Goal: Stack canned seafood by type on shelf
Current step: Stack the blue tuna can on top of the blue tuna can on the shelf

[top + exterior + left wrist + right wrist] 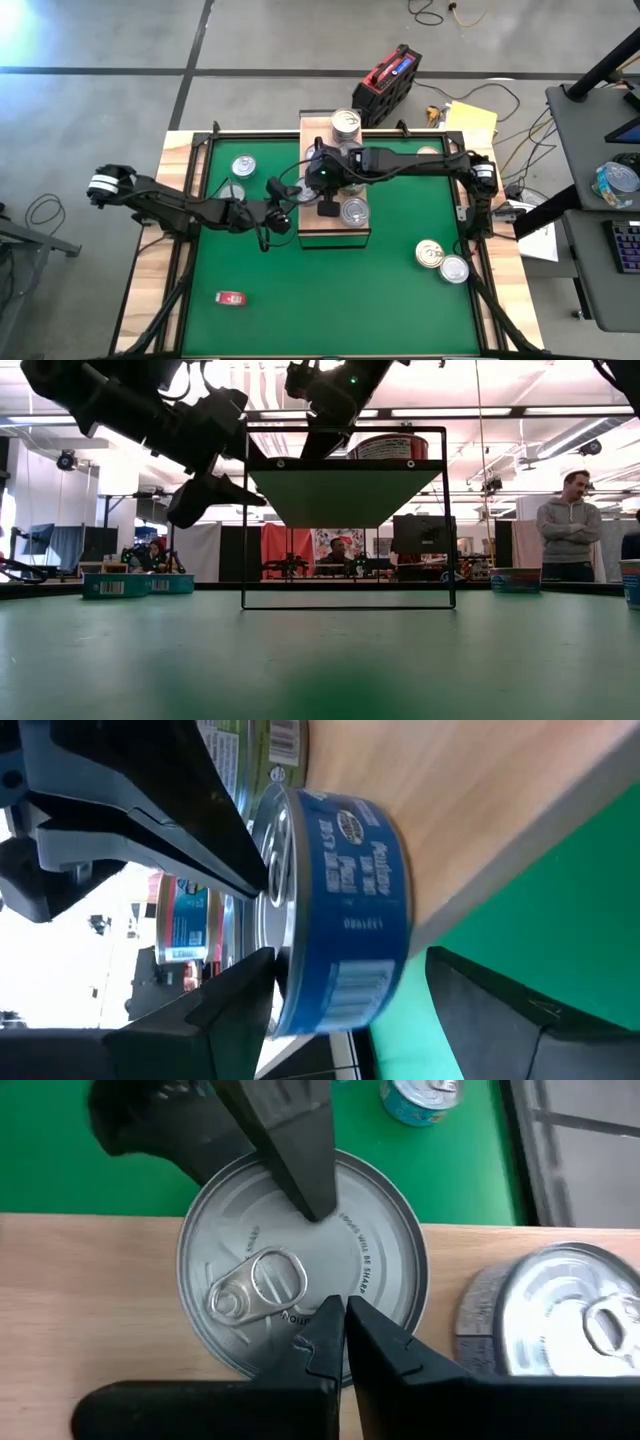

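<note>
Closest up, saw the dark fingers (150,810) of the left gripper (262,917), spread wide and pinching nothing. Found their tips right at the lid rim of a blue can (345,910); could not tell if touching it or just apart. Saw that blue can sitting flat on the light wood of the shelf (500,800), right by the shelf's edge on the left arm's side. Found the shelf itself at the middle of one long edge of the worktop (330,310), between the two arms. Looked next at the right gripper (343,1315): fingers pressed tight together, holding nothing, tips over the middle of a silver-lidded can (300,1260) on the shelf, maybe resting on the lid. Could not tell if that was the blue can seen from above. Saw another can (560,1320) just beside it on the wood. Judged the step in hand to be setting the blue can down on the shelf, with the letting go about done. Judged the next move to call for backing the left gripper away without bumping the can, then fetching one of the loose cans off the worktop: two (244,166) near the shelf on the left arm's side, two (430,252) just beside each other near the edge on the right arm's side.
</note>
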You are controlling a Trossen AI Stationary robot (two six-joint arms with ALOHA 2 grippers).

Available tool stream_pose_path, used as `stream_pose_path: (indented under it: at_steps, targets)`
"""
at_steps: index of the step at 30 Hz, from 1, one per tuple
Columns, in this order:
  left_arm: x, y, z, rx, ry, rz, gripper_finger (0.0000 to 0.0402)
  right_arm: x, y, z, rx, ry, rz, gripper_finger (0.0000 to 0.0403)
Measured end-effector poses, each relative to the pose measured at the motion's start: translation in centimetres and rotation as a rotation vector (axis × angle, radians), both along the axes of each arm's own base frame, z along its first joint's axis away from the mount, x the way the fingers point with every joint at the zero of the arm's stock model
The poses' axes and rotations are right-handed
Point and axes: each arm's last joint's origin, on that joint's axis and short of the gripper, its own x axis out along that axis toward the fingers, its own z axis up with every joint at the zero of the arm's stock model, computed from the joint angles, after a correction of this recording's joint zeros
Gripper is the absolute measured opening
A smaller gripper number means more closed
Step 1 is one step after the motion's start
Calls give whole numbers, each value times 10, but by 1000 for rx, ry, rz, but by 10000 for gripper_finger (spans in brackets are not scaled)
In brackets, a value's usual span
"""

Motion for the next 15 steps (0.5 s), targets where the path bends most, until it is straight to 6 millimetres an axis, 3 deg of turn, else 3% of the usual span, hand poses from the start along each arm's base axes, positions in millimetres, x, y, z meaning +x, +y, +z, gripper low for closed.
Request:
stream_pose_path:
  at_steps: [9,15]
  targets:
    - [1,1,1,20,-6,1,229,0,1,0,34,-5,11,9]
    - [-1,1,4,44,-2,25,158,0,1,0,33,-7,11,9]
